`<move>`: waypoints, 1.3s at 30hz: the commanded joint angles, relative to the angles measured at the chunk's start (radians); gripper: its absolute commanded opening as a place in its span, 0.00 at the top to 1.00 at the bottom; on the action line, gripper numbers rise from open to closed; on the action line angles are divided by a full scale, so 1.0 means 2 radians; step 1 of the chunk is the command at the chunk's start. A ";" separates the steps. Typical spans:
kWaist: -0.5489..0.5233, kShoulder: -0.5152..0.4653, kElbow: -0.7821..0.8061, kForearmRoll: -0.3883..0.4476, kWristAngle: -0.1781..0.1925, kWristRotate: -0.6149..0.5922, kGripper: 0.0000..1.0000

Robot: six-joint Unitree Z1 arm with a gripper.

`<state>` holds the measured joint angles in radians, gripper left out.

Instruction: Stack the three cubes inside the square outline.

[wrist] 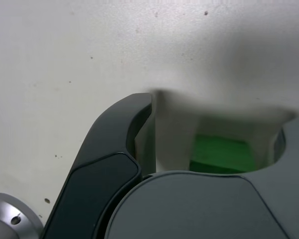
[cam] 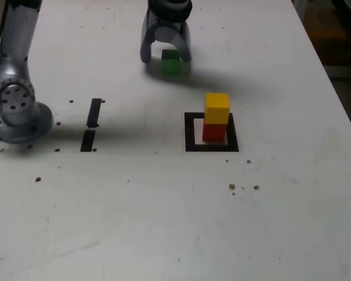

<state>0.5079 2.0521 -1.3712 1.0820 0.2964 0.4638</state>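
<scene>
End effector [cam: 166, 54]: lowered over the green cube [cam: 171, 62] at the far side of the bench [cam: 164, 222] — jaws spread, one on each side of the cube; contact could not be judged.
Green cube: resting on the bench, well apart from the outline.
Square outline [cam: 191, 132]: held the red cube [cam: 214, 132].
Yellow cube [cam: 217, 108]: stacked on the red — slightly offset.
Tape strips [cam: 91, 124]: toward the exterior view's left.

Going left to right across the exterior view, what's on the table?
Arm base → two short black tape strips → gripper over the green cube → square outline holding the yellow cube stacked on the red cube.
</scene>
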 commanded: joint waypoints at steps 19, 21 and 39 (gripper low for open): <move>-0.015 -0.042 0.025 -0.052 -0.085 0.064 0.88; -0.022 -0.062 0.019 -0.034 -0.093 0.065 0.90; -0.277 -0.086 -0.256 0.277 -0.104 -0.192 0.92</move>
<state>0.0056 1.8624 -1.8434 1.6139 0.0936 0.1242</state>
